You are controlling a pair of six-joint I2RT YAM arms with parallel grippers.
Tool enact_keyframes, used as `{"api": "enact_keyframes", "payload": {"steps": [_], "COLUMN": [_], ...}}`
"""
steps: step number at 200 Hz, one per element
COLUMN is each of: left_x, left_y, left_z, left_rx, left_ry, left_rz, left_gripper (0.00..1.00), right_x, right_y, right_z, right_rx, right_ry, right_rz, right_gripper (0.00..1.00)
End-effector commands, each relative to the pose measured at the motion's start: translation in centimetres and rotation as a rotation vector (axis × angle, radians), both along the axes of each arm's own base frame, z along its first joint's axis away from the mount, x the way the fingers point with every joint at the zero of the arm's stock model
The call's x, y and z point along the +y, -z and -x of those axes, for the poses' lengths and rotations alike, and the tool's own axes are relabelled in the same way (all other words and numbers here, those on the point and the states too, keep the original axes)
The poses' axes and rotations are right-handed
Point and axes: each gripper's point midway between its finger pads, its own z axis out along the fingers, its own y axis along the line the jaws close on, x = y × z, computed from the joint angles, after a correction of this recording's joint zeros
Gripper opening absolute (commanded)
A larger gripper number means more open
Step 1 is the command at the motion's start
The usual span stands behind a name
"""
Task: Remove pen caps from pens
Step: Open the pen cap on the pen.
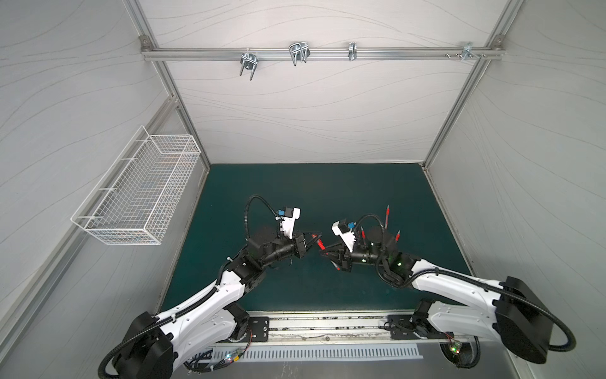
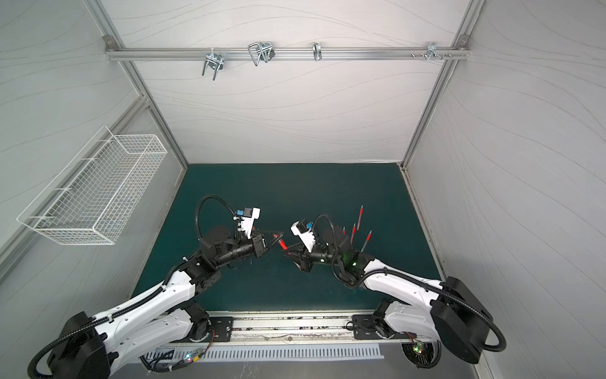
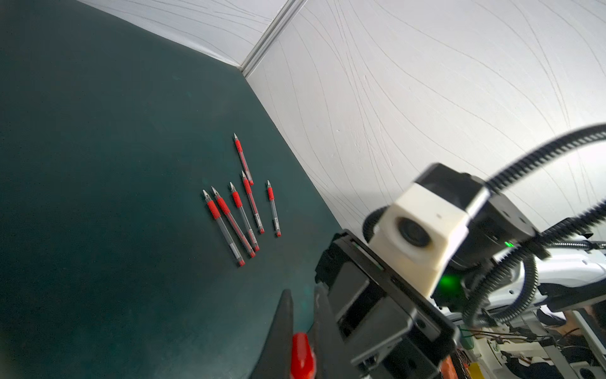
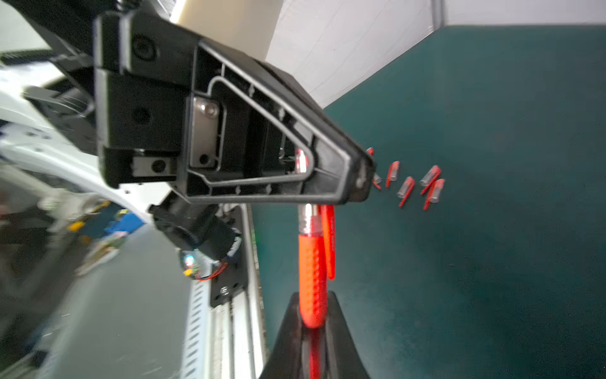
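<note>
Right wrist: we are clamping right gripper (image 4: 313, 325) on slim grey red-grip pen (image 4: 312, 279), left gripper (image 3: 303, 318) pinching its short red clipped cap (image 4: 329, 239), axis spanning both.

Even, diffuse white light fills the enclosure. The pale walls (image 1: 295, 124) read bright, the dark green mat (image 1: 295, 197) dim, with faint, soft shadows on it. Both top views show wide-angle stretching toward the edges. In the wrist views, the close pen cap (image 3: 302, 356) and pen (image 4: 313, 282) are blurred; the pens (image 3: 253, 203) farther off look sharper.
</note>
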Motion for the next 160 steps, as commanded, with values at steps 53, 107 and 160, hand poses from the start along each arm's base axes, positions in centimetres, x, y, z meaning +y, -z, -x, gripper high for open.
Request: {"api": "enact_keyframes", "payload": {"steps": [53, 107, 160], "left_x": [3.3, 3.7, 5.4], "left_y": [-3.1, -3.1, -0.7], "left_z": [-3.2, -3.4, -4.6], "left_rx": [-0.123, -0.129, -0.065], "left_ry": [-0.213, -0.23, -0.344], "left_rz": [0.033, 0.027, -0.105], "left_gripper": [0.0, 0.0, 0.0], "right_x": [-2.0, -1.6, -3.1], "right_y": [4.7, 4.7, 4.9], "right_z": [-2.4, -1.1, -3.0], "right_rx": [-0.223, 0.059, 0.084], "right_ry": [0.338, 0.108, 0.21], "right_rz": [0.375, 0.182, 0.178], "right_gripper": [0.0, 0.0, 0.0]}}
